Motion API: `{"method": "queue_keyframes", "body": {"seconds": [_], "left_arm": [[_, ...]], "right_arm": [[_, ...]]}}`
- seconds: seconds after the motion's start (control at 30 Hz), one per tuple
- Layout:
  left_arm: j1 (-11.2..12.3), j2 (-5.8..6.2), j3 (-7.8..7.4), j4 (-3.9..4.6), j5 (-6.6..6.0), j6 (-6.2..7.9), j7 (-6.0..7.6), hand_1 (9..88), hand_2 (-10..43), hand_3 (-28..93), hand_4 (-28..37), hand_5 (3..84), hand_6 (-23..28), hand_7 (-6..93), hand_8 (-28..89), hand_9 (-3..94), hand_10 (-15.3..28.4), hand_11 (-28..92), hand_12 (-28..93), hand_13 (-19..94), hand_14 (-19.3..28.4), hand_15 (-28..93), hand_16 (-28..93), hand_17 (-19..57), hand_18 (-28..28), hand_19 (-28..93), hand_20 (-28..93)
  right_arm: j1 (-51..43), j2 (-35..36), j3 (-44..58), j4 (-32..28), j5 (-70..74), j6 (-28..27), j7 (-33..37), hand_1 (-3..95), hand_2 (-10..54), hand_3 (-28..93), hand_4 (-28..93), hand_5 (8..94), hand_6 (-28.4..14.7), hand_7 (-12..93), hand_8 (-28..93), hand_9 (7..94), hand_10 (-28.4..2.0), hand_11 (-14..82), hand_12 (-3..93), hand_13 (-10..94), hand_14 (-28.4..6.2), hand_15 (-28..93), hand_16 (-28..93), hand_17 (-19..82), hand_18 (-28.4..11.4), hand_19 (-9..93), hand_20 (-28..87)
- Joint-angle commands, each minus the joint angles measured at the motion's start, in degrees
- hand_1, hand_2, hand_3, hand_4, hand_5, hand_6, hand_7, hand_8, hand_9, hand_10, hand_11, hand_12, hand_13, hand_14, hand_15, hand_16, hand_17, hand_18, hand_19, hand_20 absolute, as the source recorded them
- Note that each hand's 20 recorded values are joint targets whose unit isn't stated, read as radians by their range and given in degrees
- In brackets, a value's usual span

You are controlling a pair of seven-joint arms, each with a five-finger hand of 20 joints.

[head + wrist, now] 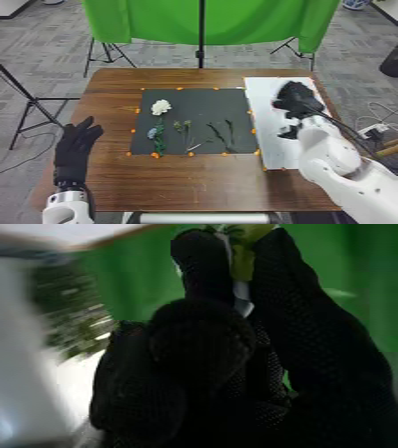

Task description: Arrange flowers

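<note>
Head view evenly bright, wrist view darker

A brown wooden bench (111, 185) stands on a grey patterned floor (169, 61). Beyond its far edge hangs a green cloth (160, 20), with a thin black upright pole (202, 32) in front; the same green also shows in the right wrist view. Splayed black legs stand on the floor below the cloth, one set (108, 54) to the left, another (298, 50) to the right. A black stand (34, 102) rises left of the bench, a thin dark cord (19, 166) near it. At the right edge is a dark object (389, 66), too cut off to identify.
</note>
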Motion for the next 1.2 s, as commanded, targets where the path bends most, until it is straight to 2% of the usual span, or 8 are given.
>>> {"method": "queue_keyframes", "body": {"seconds": [0.03,0.33,0.47,0.53,0.6,0.63,0.87,1.2], "left_arm": [[-0.2,0.14,0.63,0.37,0.22,-0.76,-0.54,18.3,8.6,62,-28.3,46.8,4.3,12.0,-5,46.8,13.7,20,15,33,16.9,24,2,1.6,13.4,8,19],[-0.2,-0.06,0.76,0.57,-0.11,-0.68,-0.32,18.1,8.6,62,-28.3,46.6,4.3,12.0,-5,46.7,13.7,20,15,32,17.0,24,2,1.6,13.4,8,19],[-0.4,-0.18,0.89,0.53,-0.01,-0.67,-0.47,18.2,8.6,62,-28.3,46.7,4.3,11.9,-5,46.7,13.7,20,15,32,17.0,24,2,1.5,13.4,8,19],[-1.9,-0.09,1.25,1.28,0.35,-0.47,-1.27,18.1,8.6,62,-28.3,46.7,4.3,11.9,-5,46.7,13.7,20,15,32,17.0,24,2,1.5,13.4,8,19],[-1.6,-0.14,1.25,1.1,0.19,-0.69,-1.03,18.2,8.6,62,-28.3,46.7,4.3,11.9,-5,46.7,13.7,20,15,32,17.0,24,2,1.5,13.4,8,19],[-0.5,-0.16,0.94,0.57,0.18,-1.01,-0.52,18.2,8.6,62,-28.3,46.7,4.3,11.9,-5,46.7,13.7,20,15,32,17.0,24,2,1.5,13.4,8,19],[-1.0,-0.32,1.05,0.84,0.36,-1.29,-0.78,18.0,8.6,62,-28.3,46.6,4.3,11.9,-5,46.7,13.7,20,15,32,17.0,24,2,1.5,13.4,8,19],[-1.5,-0.32,1.08,1.04,0.54,-1.66,-1.2,17.9,8.3,62,-28.3,46.5,4.3,11.8,-5,46.5,13.7,20,15,32,17.0,24,2,1.5,13.4,8,19]], "right_arm": [[26.6,-11.4,-20.8,2.5,4.9,-3.7,-9.9,63.0,-9.5,53,-14,80.9,-1.5,16,12,90.9,-10.5,14.6,37.5,93,-1.4,52,36,68,-9.0,93,48],[29.5,-19.6,-28.6,9.2,8.2,-10.7,-10.3,61.6,-9.5,54,-14,80.6,-0.8,17,12,90.5,-9.8,18.4,37.3,93,-1.4,53,37,67,-9.1,93,49],[29.9,-20.9,-30.1,10.9,8.2,-11.8,-9.9,61.3,-9.5,54,-15,80.5,-0.5,17,11,90.2,-9.9,19.8,37.1,93,-1.6,53,37,67,-9.3,93,50],[30.5,-22.4,-30.2,13.4,7.8,-12.3,-10.8,61.2,-9.5,54,-15,80.3,-0.3,17,11,90.0,-10.0,21.8,36.4,93,-1.8,53,37,67,-9.8,93,51],[30.9,-22.6,-31.2,13.7,7.6,-12.6,-10.4,60.7,-9.5,54,-15,80.4,-0.2,17,10,89.9,-10.0,23.3,36.2,93,-1.9,53,37,67,-9.9,93,52],[31.0,-22.5,-32.0,13.3,7.5,-12.5,-9.8,60.5,-9.5,54,-15,80.3,0.0,17,10,89.8,-10.0,24.1,36.2,93,-1.9,53,37,66,-9.9,93,52],[31.6,-24.2,-32.6,16.8,7.3,-15.3,-9.5,58.1,-9.5,54,-14,78.9,1.1,17,9,88.8,-10.2,28.3,33.2,92,-2.0,54,37,66,-10.4,93,53],[31.9,-25.4,-33.1,18.4,6.5,-14.9,-9.0,53.9,-9.5,50,-13,76.5,0.9,16,8,87.2,-11.0,33.5,26.5,92,-2.4,54,36,66,-10.4,93,53]]}}
